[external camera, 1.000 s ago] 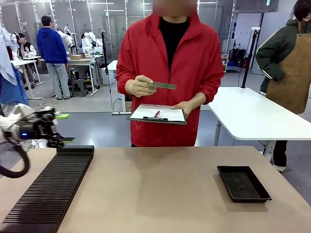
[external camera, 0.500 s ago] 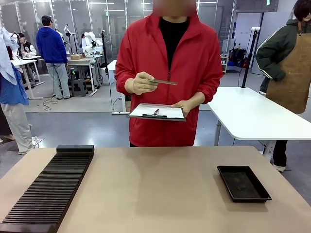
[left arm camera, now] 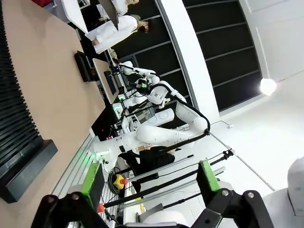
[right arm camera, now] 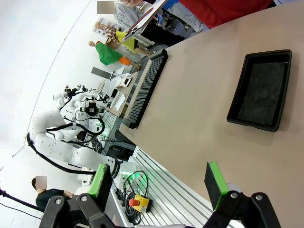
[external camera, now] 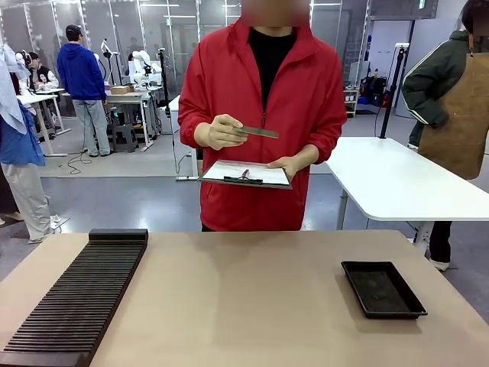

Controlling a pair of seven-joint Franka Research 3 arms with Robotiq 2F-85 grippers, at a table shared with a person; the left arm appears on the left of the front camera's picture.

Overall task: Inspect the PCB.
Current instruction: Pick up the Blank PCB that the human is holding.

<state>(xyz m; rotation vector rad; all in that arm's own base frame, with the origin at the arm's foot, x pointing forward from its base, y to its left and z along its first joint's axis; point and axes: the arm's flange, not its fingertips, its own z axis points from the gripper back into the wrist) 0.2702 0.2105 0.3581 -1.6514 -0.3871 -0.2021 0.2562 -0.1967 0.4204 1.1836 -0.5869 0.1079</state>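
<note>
PCB [external camera: 258, 132] in person's hand [external camera: 220, 134], apparently edge-on

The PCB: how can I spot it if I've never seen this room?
Look across the table at the person in the red jacket. One hand holds the PCB at chest height, above the clipboard in the other hand. It is the thin grey-green board seen nearly edge-on, smaller than the white-papered clipboard.

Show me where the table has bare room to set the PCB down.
The widest free patch is the middle of the table, between the black slotted rack on the left and the black tray on the right, from near edge to far edge. A narrower strip lies right of the tray. The rack fills the left side.
</note>
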